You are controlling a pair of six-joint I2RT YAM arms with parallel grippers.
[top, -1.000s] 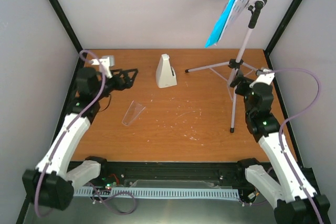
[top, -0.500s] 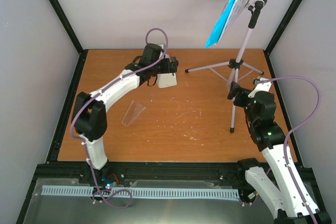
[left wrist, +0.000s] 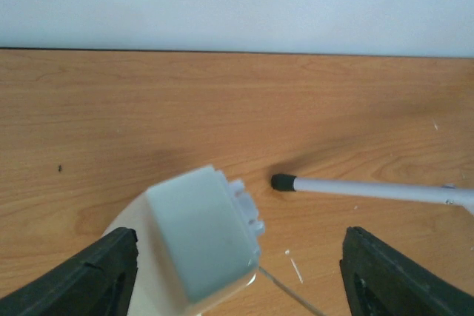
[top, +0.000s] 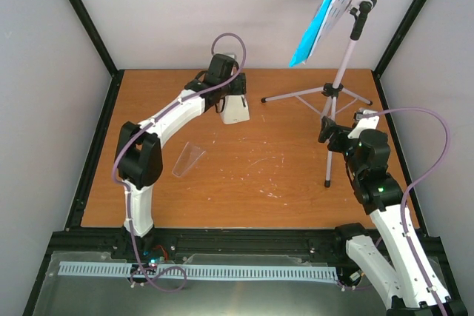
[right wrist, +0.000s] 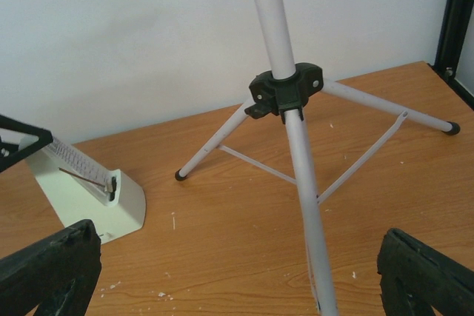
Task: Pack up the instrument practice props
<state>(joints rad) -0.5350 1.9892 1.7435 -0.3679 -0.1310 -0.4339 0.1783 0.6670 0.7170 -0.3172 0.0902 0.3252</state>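
Wooden surface (top: 244, 183), white walls (top: 185, 12); metronome (top: 235, 109) at 12 o'clock, judged light, rigid, slick: pinch across flat sides. Left gripper (left wrist: 238, 257) spread astride its top, gripping nothing; right gripper (right wrist: 238, 268) spread wide, empty

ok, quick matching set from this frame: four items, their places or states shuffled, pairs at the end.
1 metronome
2 clear cover
3 sheet-music pages
4 right pincer

a lying on the table, nearer the arms
b open, facing the music stand legs
c high up on the music stand
d at the back, beneath the left pincer

Pairs: 1-d, 2-a, 3-c, 4-b
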